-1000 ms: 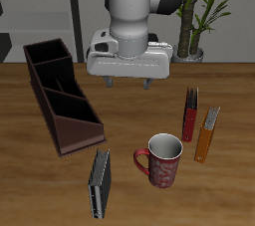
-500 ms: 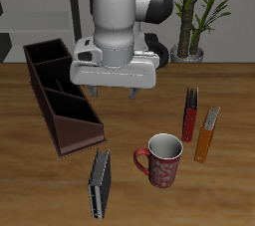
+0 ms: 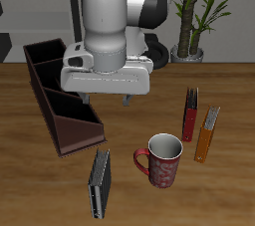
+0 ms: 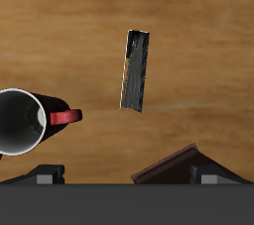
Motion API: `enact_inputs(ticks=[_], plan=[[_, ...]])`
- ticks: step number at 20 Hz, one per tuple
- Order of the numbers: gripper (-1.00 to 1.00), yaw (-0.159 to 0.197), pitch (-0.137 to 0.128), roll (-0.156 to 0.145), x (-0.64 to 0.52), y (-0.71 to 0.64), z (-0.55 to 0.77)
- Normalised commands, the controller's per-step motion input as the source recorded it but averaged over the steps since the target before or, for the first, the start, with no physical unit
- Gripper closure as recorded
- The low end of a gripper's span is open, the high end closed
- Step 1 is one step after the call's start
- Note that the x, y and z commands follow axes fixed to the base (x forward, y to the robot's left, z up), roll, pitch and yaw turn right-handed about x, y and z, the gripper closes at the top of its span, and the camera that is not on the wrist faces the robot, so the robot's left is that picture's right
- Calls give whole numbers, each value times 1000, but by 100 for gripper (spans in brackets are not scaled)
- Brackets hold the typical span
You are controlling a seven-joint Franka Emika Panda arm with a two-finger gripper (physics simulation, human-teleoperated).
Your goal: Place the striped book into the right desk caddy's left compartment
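Observation:
The striped book [image 3: 99,183] stands upright near the table's front edge, dark with fine pale stripes; it also shows in the wrist view [image 4: 136,70]. The right desk caddy [image 3: 60,96] is a long maroon-brown box with dividers, standing just behind the book; one of its corners shows in the wrist view [image 4: 184,165]. My gripper [image 3: 106,101] hangs open and empty above the table, beside the caddy and farther back than the book. In the wrist view the gripper [image 4: 126,173] is well above the book, with its fingers spread wide.
A red patterned mug [image 3: 161,160] stands beside the book and also shows in the wrist view [image 4: 22,122]. A slim red object [image 3: 189,115] and a slim orange object [image 3: 207,135] lie beyond the mug. A potted plant [image 3: 194,11] stands at the back.
My gripper has moved forward and down, shifting toward the caddy side. It stays open. The book, mug and caddy have not moved.

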Motion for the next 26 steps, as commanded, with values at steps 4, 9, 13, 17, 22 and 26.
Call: enact_inputs(ticks=[4,9,13,17,22,26], plan=[[-100,24,-7,15,268,-111,23],[-100,7,-19,1,275,-127,48],[-100,47,-24,-11,213,-64,-29],[-100,-17,6,-6,104,15,-114],[-100,-14,20,12,106,97,-345],[-100,-28,15,-11,95,-27,-291]])
